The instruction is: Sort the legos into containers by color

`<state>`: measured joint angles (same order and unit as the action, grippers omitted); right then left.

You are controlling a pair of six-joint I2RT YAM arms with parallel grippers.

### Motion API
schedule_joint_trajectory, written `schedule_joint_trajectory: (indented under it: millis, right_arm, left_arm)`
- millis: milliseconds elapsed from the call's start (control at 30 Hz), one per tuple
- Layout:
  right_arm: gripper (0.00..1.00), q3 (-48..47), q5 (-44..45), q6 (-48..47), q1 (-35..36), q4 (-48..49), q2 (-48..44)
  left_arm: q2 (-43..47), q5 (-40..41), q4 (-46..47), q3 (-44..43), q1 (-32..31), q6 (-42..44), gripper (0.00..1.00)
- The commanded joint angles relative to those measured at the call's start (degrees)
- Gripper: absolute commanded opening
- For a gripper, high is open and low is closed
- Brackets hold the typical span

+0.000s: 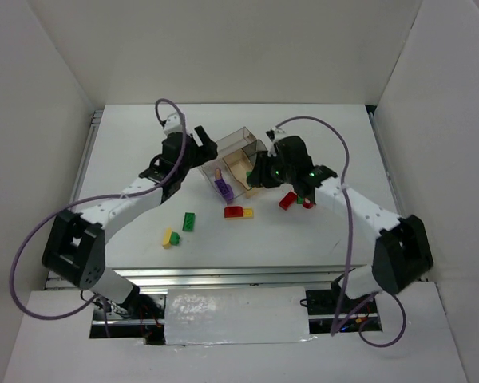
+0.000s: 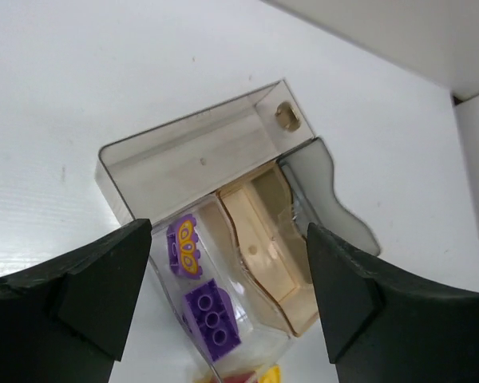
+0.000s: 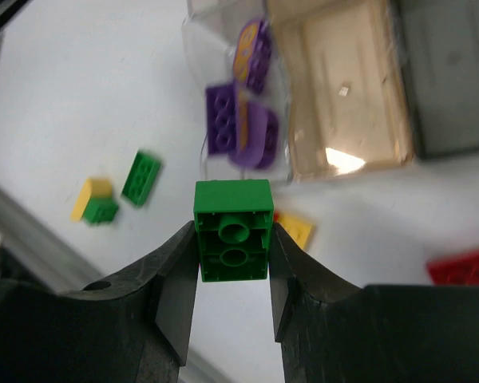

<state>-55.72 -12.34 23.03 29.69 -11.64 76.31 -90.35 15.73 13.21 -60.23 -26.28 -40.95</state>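
Green lego (image 3: 232, 231) clamped between the jaws of our right tool (image 3: 232, 242), above the surface (image 3: 72, 88). Ahead of that tool and to its right we see the containers (image 3: 347, 104), with purple legos (image 3: 223, 121) in a clear compartment. Our left tool (image 2: 227, 239) hangs above the containers, jaws spread wide and holding nothing. A second green lego (image 3: 142, 177) lies loose left of the right tool.
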Motion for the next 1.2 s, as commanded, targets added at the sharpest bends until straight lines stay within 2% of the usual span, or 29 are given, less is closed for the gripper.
schedule_joint_trajectory:
  millis: [0,33,67,100,167,233,333,367,467,633,700,800,833,933,967,1067,1167]
  right_arm:
    - [0.11,-11.84,6.70,-3.25,-0.25,-3.91,11.96]
    - [0.13,-16.21,7.67,-3.60,-0.25,-4.96,14.37]
    - [0.14,-18.17,8.90,-4.73,-0.25,-6.71,16.91]
    - [0.17,-20.19,9.87,-5.09,-0.16,-7.51,21.46]
    - [0.20,-26.26,10.93,-6.75,-0.25,-10.40,25.71]
    - [0.36,-32.04,11.19,-7.20,-0.25,-12.26,31.16]
    - [0.73,-37.68,11.11,-7.03,-0.25,-15.16,36.26]
    - [0.73,-38.31,11.19,-7.03,-0.25,-15.17,36.36]
    - [1.00,-38.58,9.79,-6.77,0.10,-14.21,34.70]
    - [1.00,-35.61,11.90,-4.14,2.64,-13.77,28.12]
    - [1.00,-32.19,15.22,-1.42,8.08,-12.89,23.54]
    - [1.00,-30.93,28.03,7.27,17.83,-13.93,22.03]
    - [1.00,-31.37,31.20,12.60,19.51,-16.03,23.95]
    - [1.00,-34.88,37.36,21.24,25.93,-20.51,28.52]
    - [1.00,-36.54,41.56,23.01,27.25,-22.62,32.54]
    - [1.00,-48.46,44.32,26.54,30.59,-30.00,41.94]
    - [0.99,-55.17,45.03,28.83,31.65,-35.73,49.36]
  left_arm:
    - [9.90,7.45,-10.41,-3.31,-0.08,-2.28,0.91]
    - [11.23,8.52,-14.32,-5.67,0.00,-2.64,0.93]
    - [12.38,9.14,-18.44,-6.56,0.00,-2.82,0.99]
    - [14.82,9.84,-25.10,-8.14,0.18,-2.91,0.99]
    - [17.38,9.94,-31.20,-9.11,0.27,-3.08,0.99]
    - [21.86,9.68,-40.25,-9.65,0.53,-3.96,1.00]
    - [30.81,6.27,-45.55,-5.53,0.88,-4.23,0.99]
    - [32.50,5.55,-46.51,-5.52,0.88,-3.53,1.00]
    - [36.36,6.32,-52.75,-5.42,0.97,0.41,0.99]
    - [39.36,11.51,-61.02,-5.87,0.97,5.87,1.00]
    - [41.12,17.91,-62.25,-2.89,0.97,5.36,1.00]
    - [44.37,24.95,-62.70,1.68,1.06,2.29,0.99]
    - [45.94,25.32,-62.78,1.69,0.97,1.15,0.99]
    - [48.85,28.13,-62.97,1.25,1.67,0.34,1.00]
    - [50.95,28.22,-62.18,2.12,2.20,0.60,1.00]
    - [53.60,28.13,-62.26,2.48,3.25,0.17,1.00]
    - [55.01,28.83,-62.17,2.57,3.52,0.25,1.00]
